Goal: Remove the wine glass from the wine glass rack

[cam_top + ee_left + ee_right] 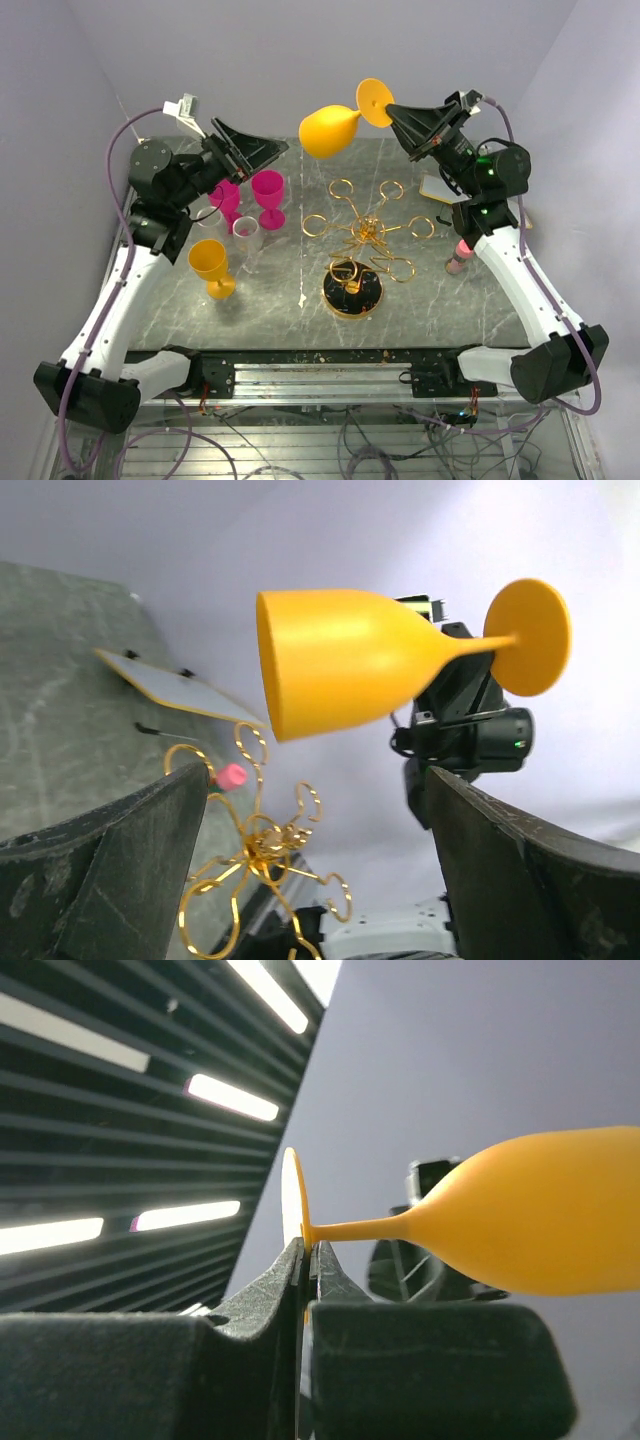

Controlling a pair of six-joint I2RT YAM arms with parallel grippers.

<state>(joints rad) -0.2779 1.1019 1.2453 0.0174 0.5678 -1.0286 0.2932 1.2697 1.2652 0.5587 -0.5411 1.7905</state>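
My right gripper (392, 113) is shut on the round foot of an orange wine glass (328, 131) and holds it sideways in the air, high above the table's far side. The glass also shows in the left wrist view (350, 660) and the right wrist view (540, 1225), where the foot is pinched between the fingers (330, 1270). The gold wire rack (365, 235) stands at the table's middle on its round dark base (352, 292), with nothing hanging on its arms; it also shows in the left wrist view (260, 850). My left gripper (268, 152) is open and empty, raised at the left, facing the glass.
On the left of the table stand two pink wine glasses (268, 195), two clear glasses (246, 235) and another orange glass (212, 268). A pink-capped item (459, 258) and a flat card (440, 188) lie at the right.
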